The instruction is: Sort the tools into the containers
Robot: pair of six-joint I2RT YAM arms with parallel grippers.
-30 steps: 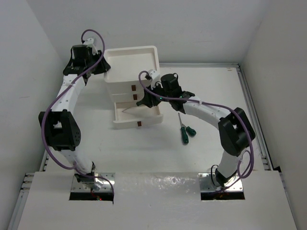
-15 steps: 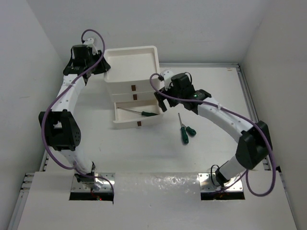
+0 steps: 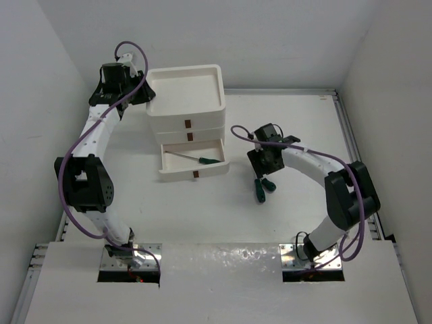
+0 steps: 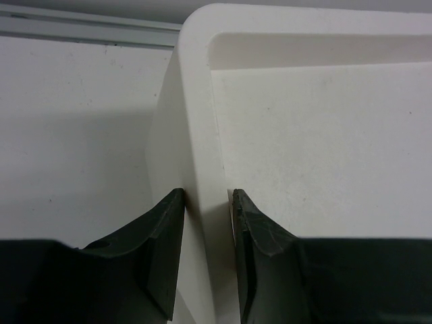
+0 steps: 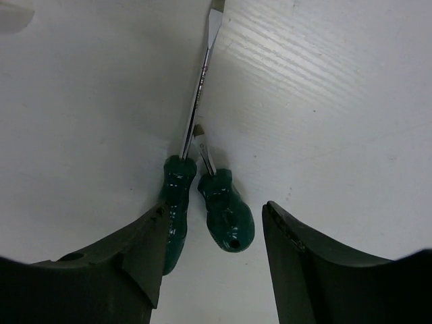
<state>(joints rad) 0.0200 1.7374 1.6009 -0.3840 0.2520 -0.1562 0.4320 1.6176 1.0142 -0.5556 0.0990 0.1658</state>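
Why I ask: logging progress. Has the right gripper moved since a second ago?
Yes. The right gripper moved right, from the open drawer to the green screwdrivers.

place: robot lab cell | walls (image 3: 270,40): plain white panels boxing a white surface (image 3: 202,216) | rig: two arms (image 3: 94,135) on bolted metal plates (image 3: 131,266); purple cables (image 3: 64,169) | edge: metal rail (image 3: 358,162)

Open table (image 3: 223,202) separates the pulled-out drawer (image 3: 196,173) from the screwdrivers (image 3: 259,193)

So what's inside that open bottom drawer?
One green-handled screwdriver lies in the open drawer, handle toward the right. The drawer's rear sits under the stacked unit, so anything there is hidden.
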